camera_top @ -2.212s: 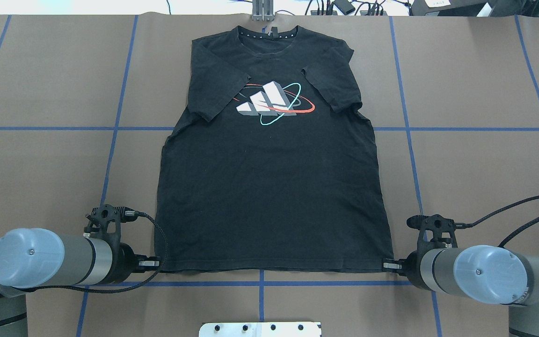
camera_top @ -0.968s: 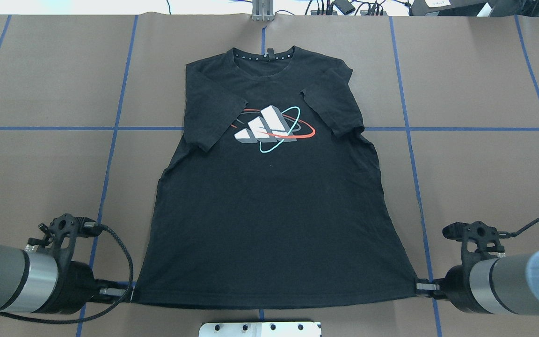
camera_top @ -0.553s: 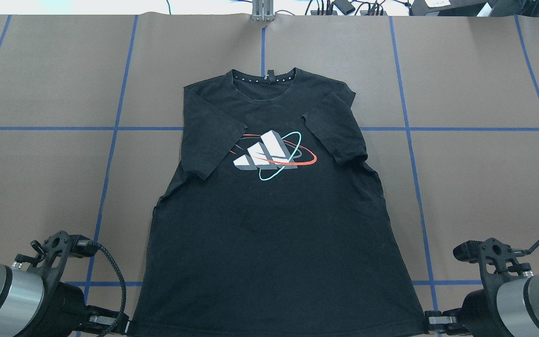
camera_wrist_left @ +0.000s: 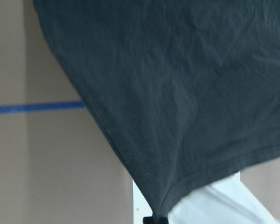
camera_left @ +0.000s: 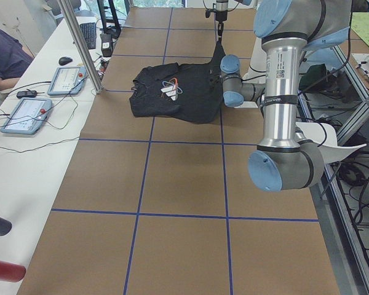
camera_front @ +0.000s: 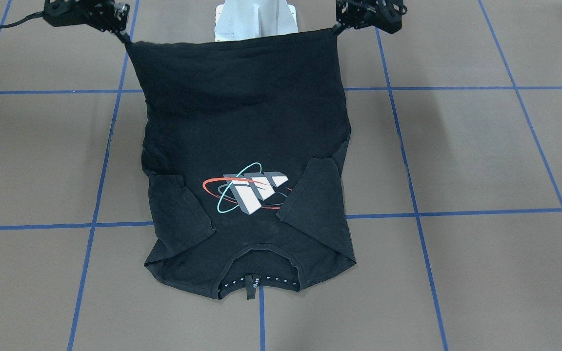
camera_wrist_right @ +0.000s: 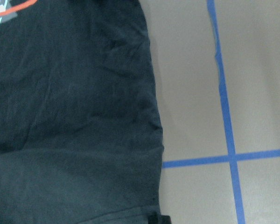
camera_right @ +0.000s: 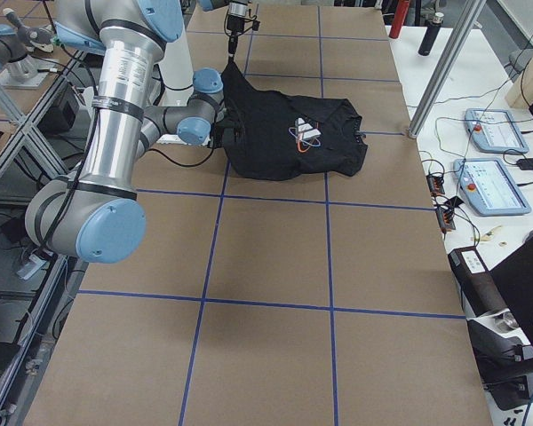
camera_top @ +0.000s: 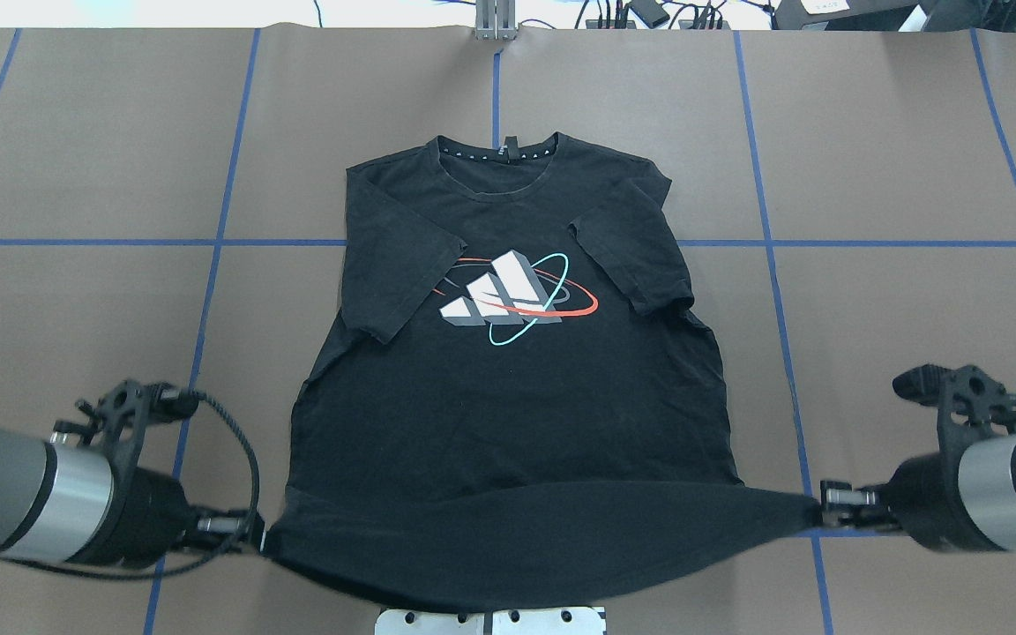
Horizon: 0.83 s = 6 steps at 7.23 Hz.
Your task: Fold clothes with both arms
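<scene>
The black T-shirt (camera_top: 508,388) lies chest-up on the brown table, collar (camera_top: 499,152) far from me, both sleeves folded in beside the block print (camera_top: 512,295). My left gripper (camera_top: 254,532) is shut on the left hem corner. My right gripper (camera_top: 818,510) is shut on the right hem corner. The hem (camera_top: 526,547) hangs raised and stretched between them, sagging in the middle. In the front-facing view the left gripper (camera_front: 337,28) and the right gripper (camera_front: 126,38) pinch the same corners. The shirt (camera_wrist_left: 177,93) fills just over half of the left wrist view, and the shirt (camera_wrist_right: 70,116) fills half of the right wrist view.
The white pedestal base (camera_top: 490,620) sits at the near edge, under the sagging hem. Blue tape lines (camera_top: 764,242) grid the table. A side bench holds tablets (camera_right: 489,129) and a metal post (camera_right: 444,62) beyond the collar end.
Both grippers first dragged the shirt toward me along the table. They have now lifted the hem off the table and carried it slightly forward. The collar end stays flat.
</scene>
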### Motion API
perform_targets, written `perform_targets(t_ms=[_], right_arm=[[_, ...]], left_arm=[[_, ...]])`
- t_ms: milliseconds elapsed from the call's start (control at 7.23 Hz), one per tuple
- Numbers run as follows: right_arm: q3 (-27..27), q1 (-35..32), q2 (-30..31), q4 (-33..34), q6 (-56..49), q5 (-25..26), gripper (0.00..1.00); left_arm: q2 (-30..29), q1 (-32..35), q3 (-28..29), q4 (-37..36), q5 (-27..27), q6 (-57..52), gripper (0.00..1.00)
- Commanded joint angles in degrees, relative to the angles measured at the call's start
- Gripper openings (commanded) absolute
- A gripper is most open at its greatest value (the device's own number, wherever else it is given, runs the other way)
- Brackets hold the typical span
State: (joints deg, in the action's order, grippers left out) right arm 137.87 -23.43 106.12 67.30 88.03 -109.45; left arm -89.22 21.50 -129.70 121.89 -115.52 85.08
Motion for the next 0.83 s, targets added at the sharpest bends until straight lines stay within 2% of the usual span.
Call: perform_targets(t_ms=[0, 415, 691], right_arm=[[-4.5, -6.7, -3.4, 0.0, -0.2, -0.1, 0.00], [-6.1, -8.7, -4.0, 0.1, -0.6, 0.6, 0.00], [-8.9, -11.9, -8.0, 1.4, -1.4, 0.4, 0.00]], left_arm=[[-4.1, 8.1, 3.3, -0.2, 0.0, -0.1, 0.00], [-6.5, 14.4, 3.4, -0.7, -0.5, -0.8, 0.00], [-12.3, 17.2, 3.4, -7.0, -1.3, -1.4, 0.00]])
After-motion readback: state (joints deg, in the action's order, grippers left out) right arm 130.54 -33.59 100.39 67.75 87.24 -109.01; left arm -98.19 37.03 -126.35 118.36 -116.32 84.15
